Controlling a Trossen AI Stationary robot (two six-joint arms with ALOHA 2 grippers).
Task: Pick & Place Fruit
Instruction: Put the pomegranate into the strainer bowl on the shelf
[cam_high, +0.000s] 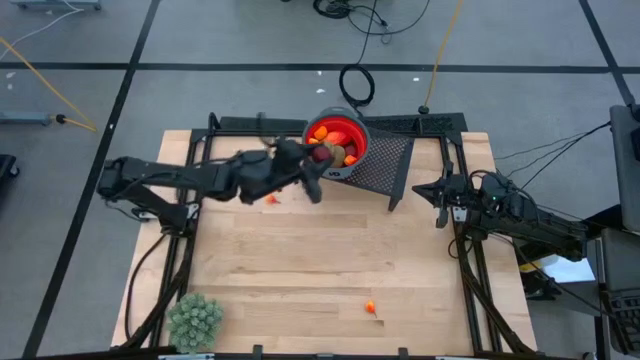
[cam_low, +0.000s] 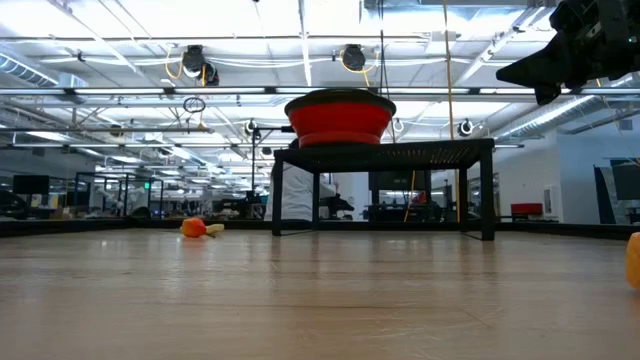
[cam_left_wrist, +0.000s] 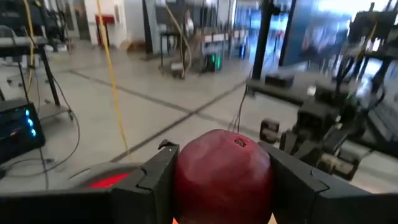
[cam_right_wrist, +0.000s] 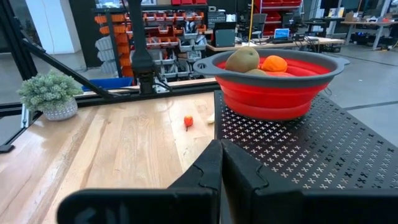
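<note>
Red bowl (cam_right_wrist: 280, 84) holding kiwi (cam_right_wrist: 242, 60) and orange pieces (cam_right_wrist: 273, 63), left jaws clamping dark red fruit (cam_left_wrist: 222, 174), right jaws closed empty.

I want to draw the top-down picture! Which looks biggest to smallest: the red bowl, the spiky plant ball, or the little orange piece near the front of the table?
1. Red bowl, though the left gripper covers part of its rim.
2. Spiky plant ball, only a little smaller.
3. Orange piece, by far the tiniest.
</note>
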